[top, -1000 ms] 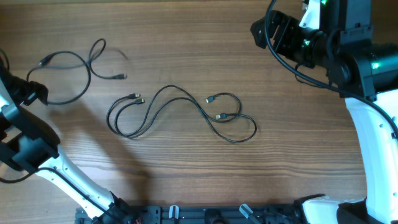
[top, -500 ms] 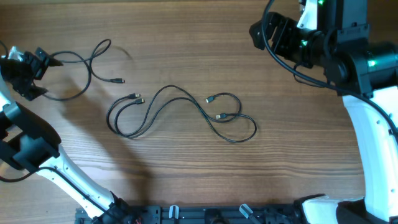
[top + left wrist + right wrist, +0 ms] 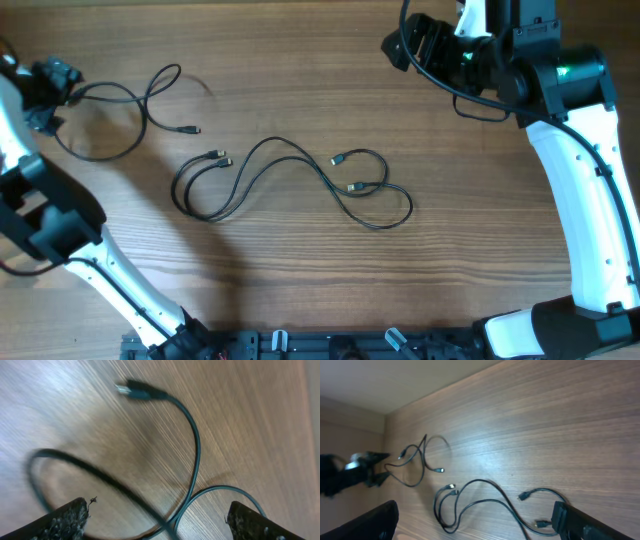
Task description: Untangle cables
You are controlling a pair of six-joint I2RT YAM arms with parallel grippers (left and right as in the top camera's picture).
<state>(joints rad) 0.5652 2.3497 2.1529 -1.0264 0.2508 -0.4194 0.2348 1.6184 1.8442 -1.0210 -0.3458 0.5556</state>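
The left arm climbs from the near edge up the left side, its white forearm angled toward 11 o'clock. It holds the left tool [image 3: 48,84] at 10 o'clock over the surface [image 3: 300,290]. In the left wrist view its fingertips [image 3: 65,520] stand wide apart with nothing clamped between them. The single cable [image 3: 145,110] loops on the surface beneath them, its plug [image 3: 132,391] toward 12 o'clock of that view. Whether a finger touches the cord I cannot tell.

The right arm rises along the right side and bends inward, so the right tool [image 3: 408,45] sits at 1 o'clock, facing 9 o'clock. Its wrist view shows the jaws fully spread and empty.

The single cable lies at 10 o'clock, just beside the left tool. The other cables [image 3: 322,172], a loosely crossed pair, lie at the centre, well apart from both tools.

Compared with a second ago, the left tool has travelled from 9 o'clock up toward 10. The single cable's small loop and free plug have shifted slightly. The right tool has moved a little toward 9 o'clock, and the central pair has not moved.
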